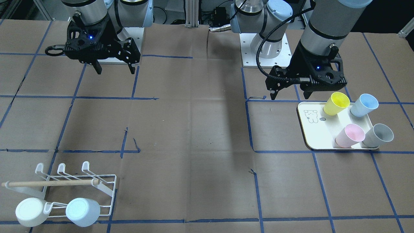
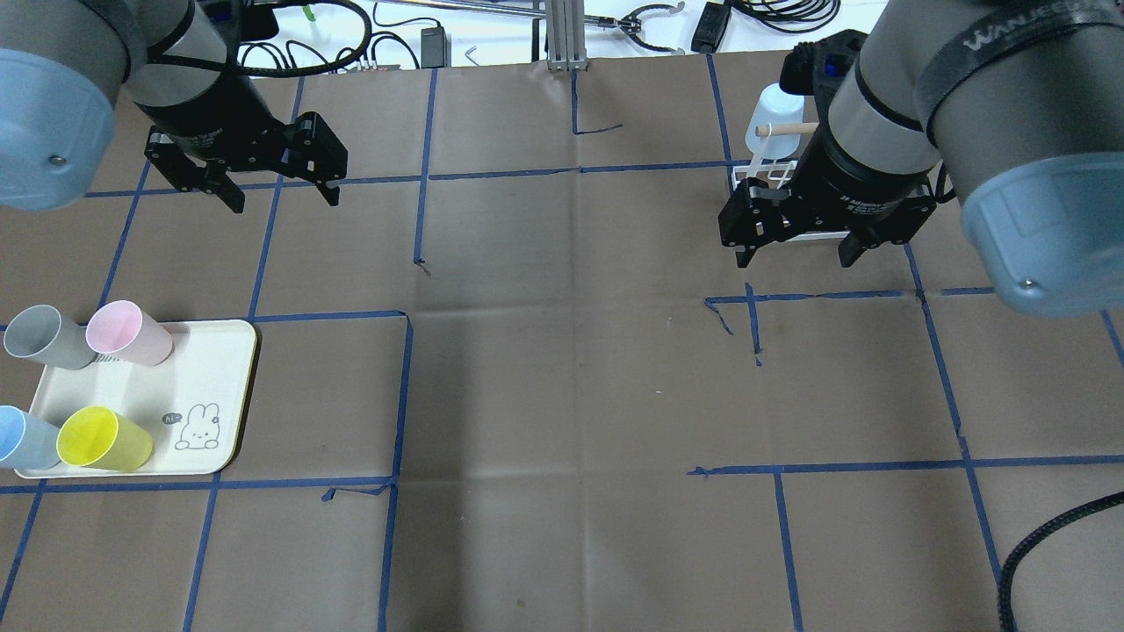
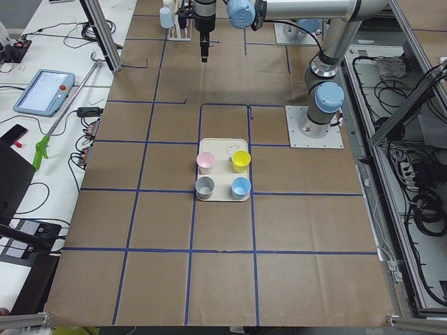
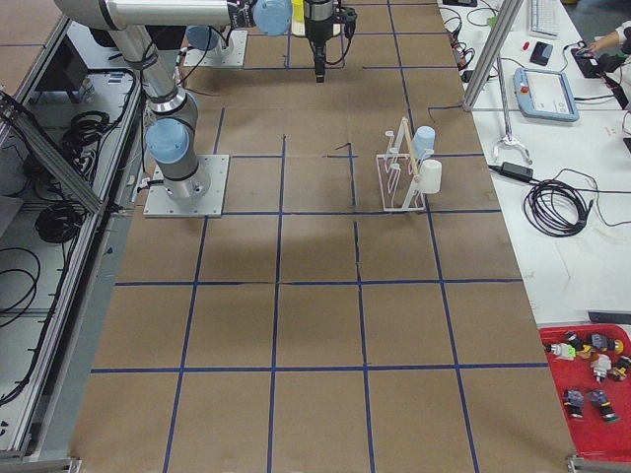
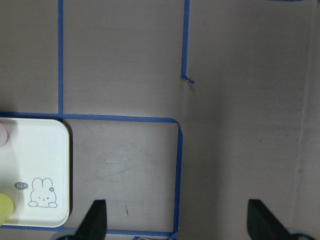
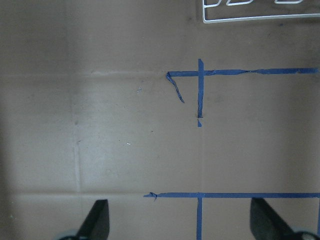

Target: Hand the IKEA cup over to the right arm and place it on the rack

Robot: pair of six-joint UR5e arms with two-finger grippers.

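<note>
Four IKEA cups stand upright on a cream tray (image 1: 315, 132): yellow (image 1: 336, 103), blue (image 1: 364, 105), pink (image 1: 350, 136) and grey (image 1: 377, 136). My left gripper (image 1: 290, 95) hangs open and empty just beyond the tray's far side, near the yellow cup; its wrist view shows the tray's corner (image 5: 45, 170). The white wire rack (image 1: 81, 181) with a wooden dowel holds a white cup (image 1: 31, 212) and a pale blue cup (image 1: 82, 212). My right gripper (image 2: 796, 259) is open and empty above the table, in front of the rack (image 2: 773, 175), which its arm partly hides.
Brown paper with blue tape lines covers the table. The rack's base edge (image 6: 260, 17) shows at the top of the right wrist view. Cables and a pendant lie beyond the table's far edge. A red bin of small parts (image 4: 592, 379) sits off the table.
</note>
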